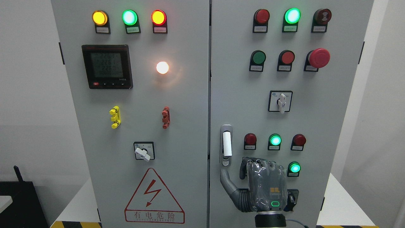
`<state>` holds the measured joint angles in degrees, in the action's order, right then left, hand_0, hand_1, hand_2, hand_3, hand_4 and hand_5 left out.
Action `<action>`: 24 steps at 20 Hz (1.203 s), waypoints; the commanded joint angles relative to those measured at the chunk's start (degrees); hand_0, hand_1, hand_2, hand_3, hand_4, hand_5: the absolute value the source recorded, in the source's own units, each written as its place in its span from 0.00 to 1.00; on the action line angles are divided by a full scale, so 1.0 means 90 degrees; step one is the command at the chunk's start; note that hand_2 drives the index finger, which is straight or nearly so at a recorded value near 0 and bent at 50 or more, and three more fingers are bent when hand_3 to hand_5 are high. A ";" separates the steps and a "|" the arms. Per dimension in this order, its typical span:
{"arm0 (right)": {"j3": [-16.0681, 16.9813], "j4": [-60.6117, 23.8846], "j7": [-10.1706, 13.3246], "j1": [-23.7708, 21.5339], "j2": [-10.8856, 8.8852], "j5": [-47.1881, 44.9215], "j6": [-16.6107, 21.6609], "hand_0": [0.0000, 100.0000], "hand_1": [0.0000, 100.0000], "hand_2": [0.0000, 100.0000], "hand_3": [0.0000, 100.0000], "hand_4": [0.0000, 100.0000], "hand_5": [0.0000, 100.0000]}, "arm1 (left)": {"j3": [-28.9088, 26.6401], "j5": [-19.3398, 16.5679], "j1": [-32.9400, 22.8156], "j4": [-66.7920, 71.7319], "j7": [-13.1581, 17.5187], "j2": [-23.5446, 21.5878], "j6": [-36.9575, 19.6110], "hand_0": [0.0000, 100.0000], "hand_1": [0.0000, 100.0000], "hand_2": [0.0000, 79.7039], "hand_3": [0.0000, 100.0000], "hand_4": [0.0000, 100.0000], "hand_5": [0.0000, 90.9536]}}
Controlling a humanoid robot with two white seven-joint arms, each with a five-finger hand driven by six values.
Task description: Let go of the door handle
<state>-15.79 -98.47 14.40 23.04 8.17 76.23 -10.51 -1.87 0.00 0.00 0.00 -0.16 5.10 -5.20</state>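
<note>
Right hand (264, 186) below door handle (226, 145), apart

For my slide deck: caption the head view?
Right hand open just below the door handle on a lit control cabinet.

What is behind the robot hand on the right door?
The robot hand covers part of the right door. A black fitting peeks out beside it; the rest behind stays hidden.
</note>
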 commanded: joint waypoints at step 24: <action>-0.0091 0.0434 -0.0213 0.0624 0.0001 0.0182 -0.0005 0.38 0.37 1.00 1.00 1.00 0.96 | -0.0017 -0.0176 0.0098 0.0146 -0.0002 0.0000 0.0001 0.12 0.39 0.00 0.00 0.00 0.00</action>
<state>-16.56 -95.52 12.43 28.26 8.17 77.96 -10.49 -2.00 0.00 0.00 0.00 -0.16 5.10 -5.20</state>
